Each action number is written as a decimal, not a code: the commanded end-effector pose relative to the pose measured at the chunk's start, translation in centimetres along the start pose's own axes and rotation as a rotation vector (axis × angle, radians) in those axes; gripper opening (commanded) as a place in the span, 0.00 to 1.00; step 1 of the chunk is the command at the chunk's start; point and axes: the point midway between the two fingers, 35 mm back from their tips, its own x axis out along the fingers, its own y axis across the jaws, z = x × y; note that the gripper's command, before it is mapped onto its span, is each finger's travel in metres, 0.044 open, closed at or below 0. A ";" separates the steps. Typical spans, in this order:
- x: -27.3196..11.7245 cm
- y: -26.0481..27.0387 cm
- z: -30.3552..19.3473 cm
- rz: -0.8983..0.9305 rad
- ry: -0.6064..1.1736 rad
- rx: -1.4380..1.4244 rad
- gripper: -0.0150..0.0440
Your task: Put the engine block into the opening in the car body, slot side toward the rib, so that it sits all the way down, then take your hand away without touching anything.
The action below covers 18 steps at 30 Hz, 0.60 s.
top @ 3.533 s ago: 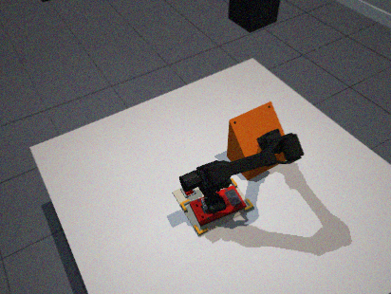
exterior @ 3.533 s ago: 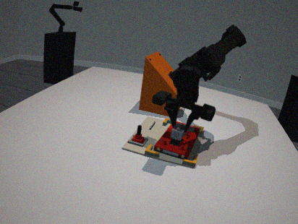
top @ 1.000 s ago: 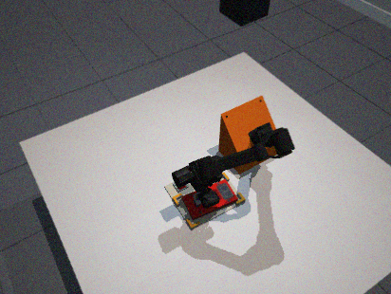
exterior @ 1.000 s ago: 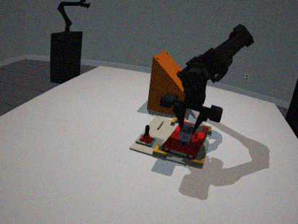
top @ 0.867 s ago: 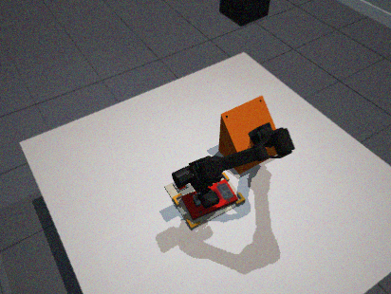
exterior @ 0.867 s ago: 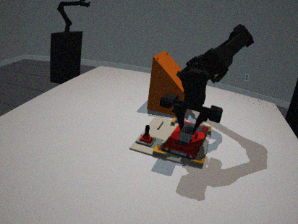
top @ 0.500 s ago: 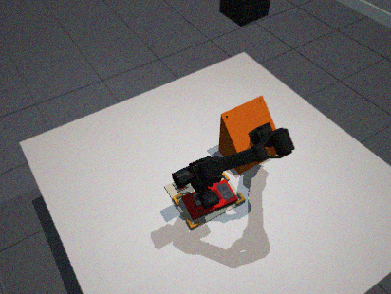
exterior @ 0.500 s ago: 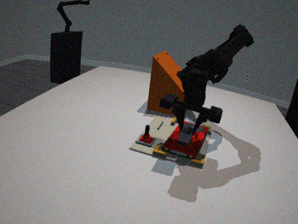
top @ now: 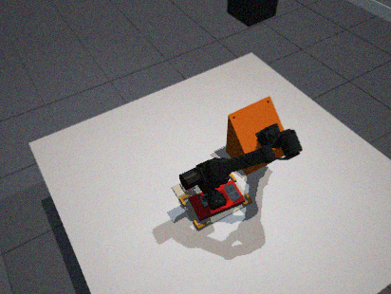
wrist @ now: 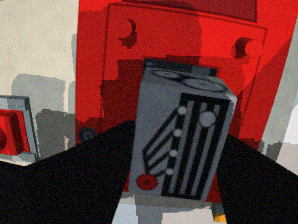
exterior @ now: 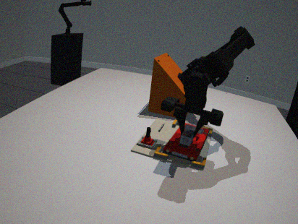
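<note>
Worktop [top: 119, 166] [exterior: 72, 162]: carrying the car body [top: 195, 208] [exterior: 177, 147] [wrist: 137, 45] and, farther back, an orange wedge [top: 251, 123] [exterior: 160, 87]. Gripping the grey engine block [exterior: 186, 139] [wrist: 165, 110] with the pincer [top: 216, 200] [exterior: 186, 134] [wrist: 177, 137], closing one dark finger against each side. In the exterior view, holding the block low over the red body, partly covering the dark opening [wrist: 209, 71]; leaving its seating depth impossible to tell. In the wrist view, showing a ribbed dark face, pale round dots and a red disc near the bottom of the block.

Framing the car body at its corners with yellow brackets [top: 200, 225] [exterior: 199, 165] [wrist: 220, 218]. Spreading out left of it in the exterior view, a pale board [exterior: 159, 131] [wrist: 37, 40]. Holding a red piece [exterior: 147, 139] [wrist: 10, 132] with an upright black stem inside a small grey-rimmed tray [exterior: 142, 144] [wrist: 30, 120], standing near the board's left edge.
</note>
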 end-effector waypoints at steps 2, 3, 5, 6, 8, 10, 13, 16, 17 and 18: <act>0.2 0.1 0.0 -0.003 -0.002 0.008 0.52; 0.2 0.1 0.0 -0.003 -0.002 0.008 0.52; 0.2 0.1 0.0 -0.003 -0.002 0.008 0.52; 0.3 0.0 0.0 -0.003 -0.002 0.008 0.52; 0.3 0.0 0.0 -0.003 -0.002 0.008 0.52; 0.3 0.0 0.0 -0.003 -0.002 0.008 0.52; 0.4 0.0 0.0 -0.003 -0.002 0.008 0.52; 0.4 0.0 0.0 -0.003 -0.002 0.008 0.52; 0.5 0.0 0.0 -0.003 -0.002 0.008 0.52; 0.5 0.0 0.0 -0.003 -0.002 0.008 0.52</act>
